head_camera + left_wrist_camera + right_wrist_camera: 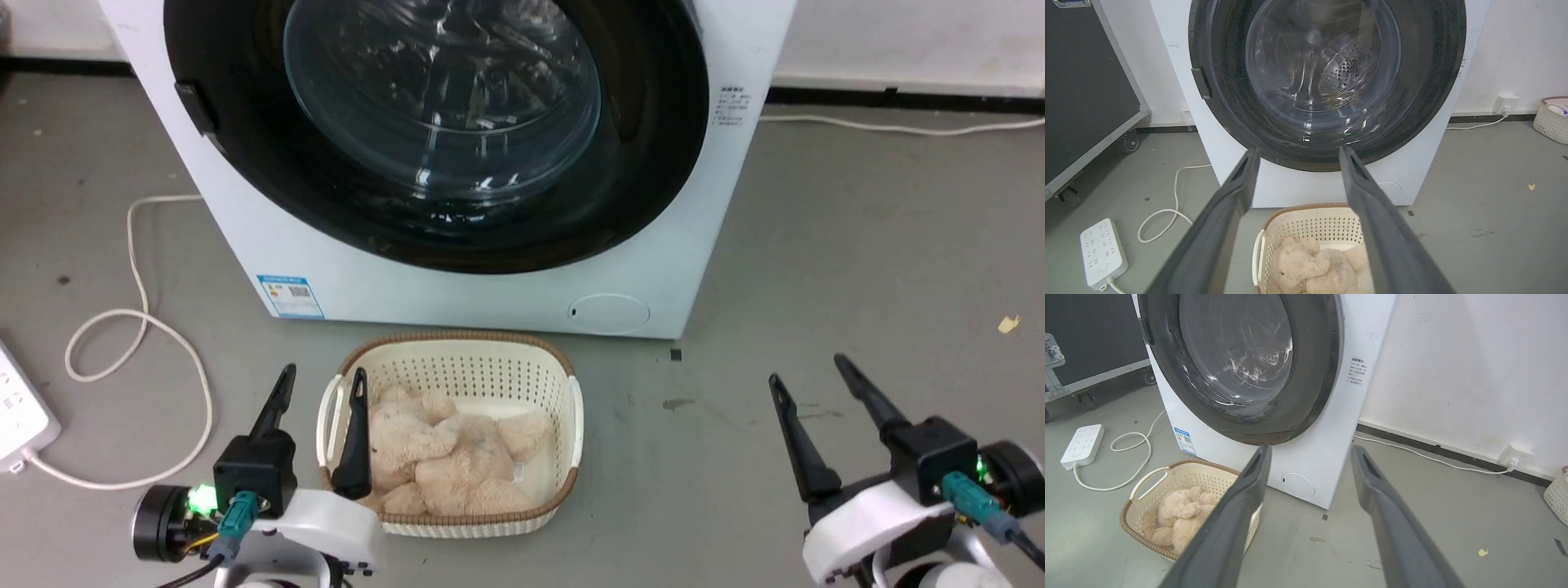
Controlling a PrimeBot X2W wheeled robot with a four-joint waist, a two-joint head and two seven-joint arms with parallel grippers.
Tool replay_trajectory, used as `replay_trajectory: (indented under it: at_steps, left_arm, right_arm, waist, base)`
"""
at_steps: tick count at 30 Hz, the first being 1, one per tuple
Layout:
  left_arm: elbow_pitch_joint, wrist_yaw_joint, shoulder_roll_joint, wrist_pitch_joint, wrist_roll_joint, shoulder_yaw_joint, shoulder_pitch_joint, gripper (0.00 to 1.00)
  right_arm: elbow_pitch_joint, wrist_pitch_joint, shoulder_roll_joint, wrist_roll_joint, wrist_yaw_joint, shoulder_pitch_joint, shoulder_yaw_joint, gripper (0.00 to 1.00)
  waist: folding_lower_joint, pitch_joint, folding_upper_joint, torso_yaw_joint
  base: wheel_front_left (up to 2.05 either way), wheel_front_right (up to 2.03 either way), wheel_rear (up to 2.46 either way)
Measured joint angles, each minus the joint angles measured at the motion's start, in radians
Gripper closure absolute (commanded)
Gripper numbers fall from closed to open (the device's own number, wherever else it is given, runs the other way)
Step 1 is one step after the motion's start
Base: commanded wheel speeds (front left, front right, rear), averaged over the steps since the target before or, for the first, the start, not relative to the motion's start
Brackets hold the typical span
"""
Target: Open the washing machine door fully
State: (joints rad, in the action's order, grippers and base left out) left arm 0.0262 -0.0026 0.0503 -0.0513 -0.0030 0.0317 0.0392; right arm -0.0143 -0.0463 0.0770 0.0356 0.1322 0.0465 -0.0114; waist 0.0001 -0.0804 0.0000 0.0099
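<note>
Head view: left gripper (322, 374) and right gripper (807, 369) both spread wide, holding nothing. The washing machine door (437, 106) looks shut, well ahead of the fingertips. The danger is the basket (457, 347) just beside the left fingers: a low reach snags it, or the fingers slip off that glossy rim.

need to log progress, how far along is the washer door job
Done: nothing visible; the washing machine door sits shut against the machine front. In hand: nothing; the left tool and right tool are both open, held low, apart from the door. To do: everything, probably reaching the dark tab on the door's left edge, then pulling the door fully open, over the basket in front.
</note>
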Motion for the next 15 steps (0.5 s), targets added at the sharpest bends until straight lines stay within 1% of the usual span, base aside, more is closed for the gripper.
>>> replay_trajectory:
  at_steps: [8, 9, 10, 11, 15]
  left_arm:
    - [0.021, 0.001, 0.0, -0.014, 0.0, 0.011, 0.025, 0.0]
    - [0.023, 0.001, 0.0, -0.019, 0.0, 0.013, 0.028, 0.0]
    - [0.026, 0.001, 0.0, -0.021, 0.0, 0.014, 0.029, 0.0]
    - [0.028, 0.001, 0.0, -0.022, 0.0, 0.016, 0.031, 0.0]
    - [0.035, 0.004, 0.0, -0.03, 0.0, 0.02, 0.042, 0.0]
  right_arm:
    - [-0.009, 0.002, 0.027, -0.014, 0.0, 0.067, -0.006, 0.0]
    - [-0.009, 0.008, 0.03, -0.021, 0.0, 0.077, -0.007, 0.54]
    - [-0.009, 0.01, 0.033, -0.028, 0.0, 0.088, -0.006, 0.98]
    - [-0.009, 0.011, 0.036, -0.036, 0.0, 0.099, -0.006, 1.0]
    - [-0.009, 0.02, 0.049, -0.066, 0.0, 0.153, -0.004, 1.0]
  waist:
    - [0.0, -0.05, 0.0, 0.011]
    - [0.0001, -0.056, 0.0, 0.013]
    - [0.0001, -0.062, 0.0, 0.015]
    - [0.0001, -0.067, 0.0, 0.017]
    - [0.0, -0.085, 0.0, 0.024]
  base:
    - [0.0, 0.0, 0.0]
    - [0.0, 0.0, 0.0]
    - [0.0, 0.0, 0.0]
    - [0.0, 0.0, 0.0]
    - [0.0, 0.0, 0.0]
